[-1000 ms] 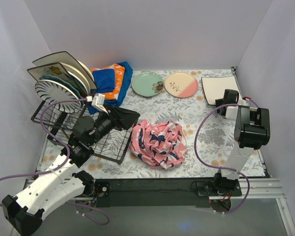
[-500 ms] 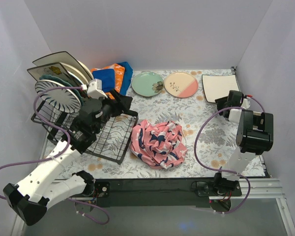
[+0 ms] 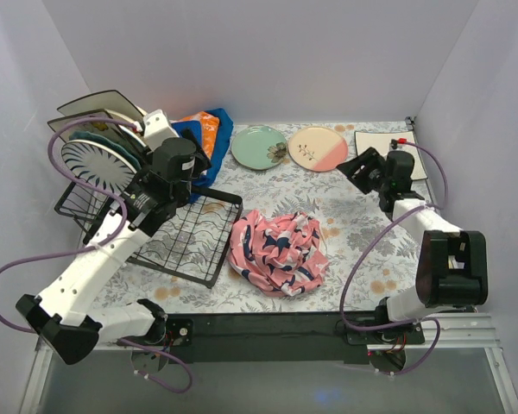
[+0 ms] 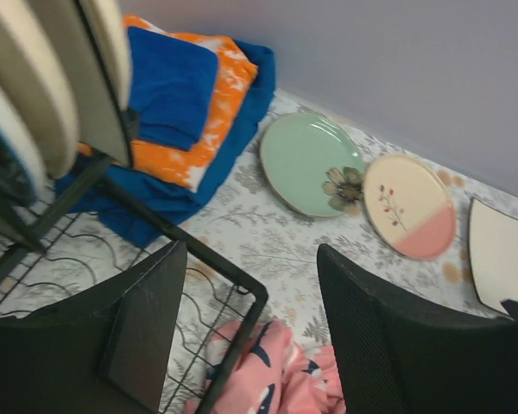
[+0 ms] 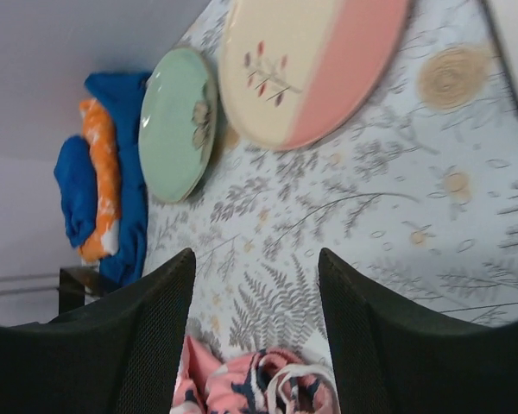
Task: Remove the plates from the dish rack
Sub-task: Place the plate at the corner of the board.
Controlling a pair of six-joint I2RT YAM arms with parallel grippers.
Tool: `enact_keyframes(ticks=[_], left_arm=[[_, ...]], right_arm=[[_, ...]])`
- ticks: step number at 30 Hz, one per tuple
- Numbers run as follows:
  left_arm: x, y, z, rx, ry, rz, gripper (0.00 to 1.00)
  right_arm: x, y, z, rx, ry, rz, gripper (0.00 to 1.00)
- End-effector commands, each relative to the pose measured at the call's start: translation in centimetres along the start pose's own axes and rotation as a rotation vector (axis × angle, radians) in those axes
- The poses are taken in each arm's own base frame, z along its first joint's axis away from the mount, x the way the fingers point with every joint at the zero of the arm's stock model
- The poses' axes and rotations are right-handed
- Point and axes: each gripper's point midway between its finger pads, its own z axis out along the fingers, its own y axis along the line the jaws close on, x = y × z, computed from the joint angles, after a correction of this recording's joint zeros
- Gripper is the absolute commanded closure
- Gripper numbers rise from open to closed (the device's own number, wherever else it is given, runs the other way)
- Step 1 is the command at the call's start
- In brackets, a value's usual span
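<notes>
My left fingers [image 4: 142, 332], apart and empty, sit beside the plates [image 3: 95, 164] in the dish rack [image 3: 194, 241], upper left. Right fingers [image 5: 151, 332] apart too.

Green plate [image 3: 259, 147]: flower motif, no writing.
Pink plate [image 3: 318, 148]: sprig motif, no writing.
Rack [image 3: 190, 241]: no label.
Cloths [image 3: 276, 250]: patterns only, nothing legible.

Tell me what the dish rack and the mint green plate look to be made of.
Dish rack: probably coated metal wire, matte black; thin rigid bars in a grid. Mint green plate: likely glazed ceramic; smooth sheen, painted flower.
</notes>
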Motion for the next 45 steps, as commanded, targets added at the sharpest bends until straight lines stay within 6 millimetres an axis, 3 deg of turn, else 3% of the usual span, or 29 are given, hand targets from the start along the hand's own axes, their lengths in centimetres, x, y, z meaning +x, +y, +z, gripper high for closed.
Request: enact_keyframes(ticks=[1, 4, 10, 15, 22, 30, 37, 45], left_arm=[[-4.4, 5.1, -2.9, -0.181, -0.149, -0.027, 0.41], [-4.8, 6.5, -3.3, -0.26, -0.153, -0.006, 0.43], [-5.8, 9.3, -3.6, -0.41, -0.187, 0.04, 0.44], [-6.5, 11.1, -3.5, -0.49, -0.198, 0.054, 0.46], [-7.2, 12.7, -4.0, -0.545, -0.222, 0.08, 0.48], [-7.0, 13.0, -3.6, -0.522, -0.209, 0.091, 0.51], [-8.2, 12.9, -3.9, -0.535, -0.221, 0.087, 0.52], [-6.3, 14.8, -3.0, -0.562, -0.181, 0.08, 0.52]], right_arm=[[4.1, 3.4, -2.4, -0.114, 0.079, -0.128, 0.36], [5.4, 3.5, -3.5, -0.127, 0.085, -0.16, 0.36], [5.7, 2.4, -5.3, -0.105, 0.028, -0.183, 0.36], [4.6, 3.5, -6.4, -0.128, -0.025, -0.207, 0.36], [3.9, 3.5, -6.8, -0.118, -0.065, -0.212, 0.36], [3.8, 3.4, -6.5, -0.111, -0.06, -0.209, 0.36], [3.9, 3.2, -6.5, -0.106, -0.062, -0.212, 0.36], [3.6, 3.2, -6.9, -0.102, -0.087, -0.216, 0.36]])
